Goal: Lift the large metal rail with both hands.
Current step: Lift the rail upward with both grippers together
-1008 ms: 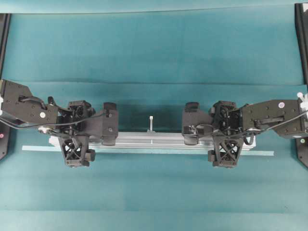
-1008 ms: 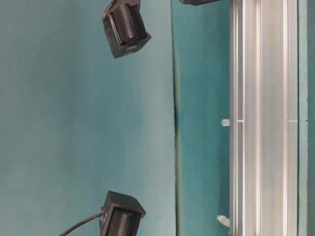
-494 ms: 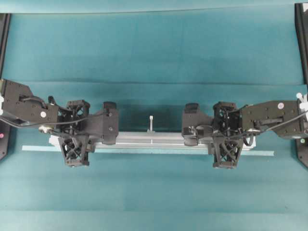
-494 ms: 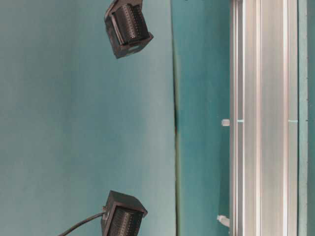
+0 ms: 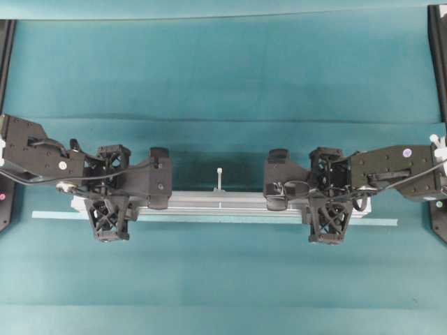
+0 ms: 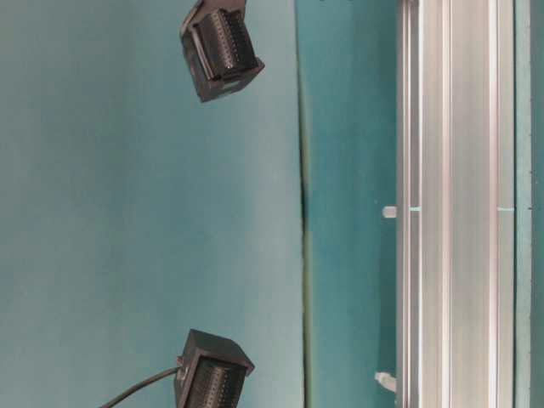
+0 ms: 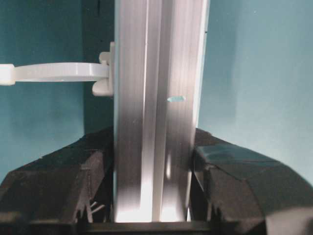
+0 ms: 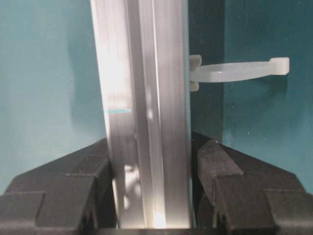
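The large metal rail (image 5: 220, 202) is a long silver grooved bar lying left to right on the teal cloth. A white stub (image 5: 219, 178) stands at its middle. My left gripper (image 5: 110, 199) is shut on the rail near its left end, one finger on each long side. My right gripper (image 5: 327, 199) is shut on it near the right end. In the left wrist view the rail (image 7: 156, 73) runs between the black fingers (image 7: 83, 166), which press its sides. The right wrist view shows the rail (image 8: 142, 73) held by its fingers (image 8: 230, 171) likewise. The table-level view shows the rail (image 6: 459, 212) low on the cloth.
A thin pale tape strip (image 5: 380, 222) lies along the rail's near side and reaches past both ends. White stubs (image 7: 54, 72) (image 8: 234, 70) stick out sideways in the wrist views. Black frame posts (image 5: 438, 56) stand at the table's side edges.
Both grippers have closed from wide open onto the rail's sides. The rail has not visibly moved, and nothing changed in the last half second.
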Robot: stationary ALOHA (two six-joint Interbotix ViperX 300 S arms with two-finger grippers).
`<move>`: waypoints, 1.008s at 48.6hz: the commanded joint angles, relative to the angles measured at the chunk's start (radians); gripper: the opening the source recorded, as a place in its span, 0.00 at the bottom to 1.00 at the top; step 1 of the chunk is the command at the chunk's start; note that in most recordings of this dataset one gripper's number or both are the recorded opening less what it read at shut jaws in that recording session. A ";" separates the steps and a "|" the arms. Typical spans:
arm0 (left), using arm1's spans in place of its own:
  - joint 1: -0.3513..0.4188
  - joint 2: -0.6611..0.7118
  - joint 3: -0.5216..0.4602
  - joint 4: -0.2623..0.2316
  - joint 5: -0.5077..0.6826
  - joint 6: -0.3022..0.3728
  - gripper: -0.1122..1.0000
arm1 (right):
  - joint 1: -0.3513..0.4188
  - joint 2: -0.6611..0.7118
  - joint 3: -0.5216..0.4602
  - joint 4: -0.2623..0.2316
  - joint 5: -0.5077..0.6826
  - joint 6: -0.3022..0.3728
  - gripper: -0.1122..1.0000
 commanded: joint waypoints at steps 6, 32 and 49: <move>0.003 -0.075 -0.052 0.002 0.086 -0.005 0.43 | -0.017 -0.074 -0.057 0.005 0.107 0.003 0.48; 0.005 -0.328 -0.186 0.002 0.377 0.006 0.43 | -0.025 -0.247 -0.213 0.038 0.449 0.032 0.48; 0.006 -0.393 -0.276 0.002 0.540 0.000 0.43 | -0.025 -0.281 -0.371 0.038 0.681 0.037 0.48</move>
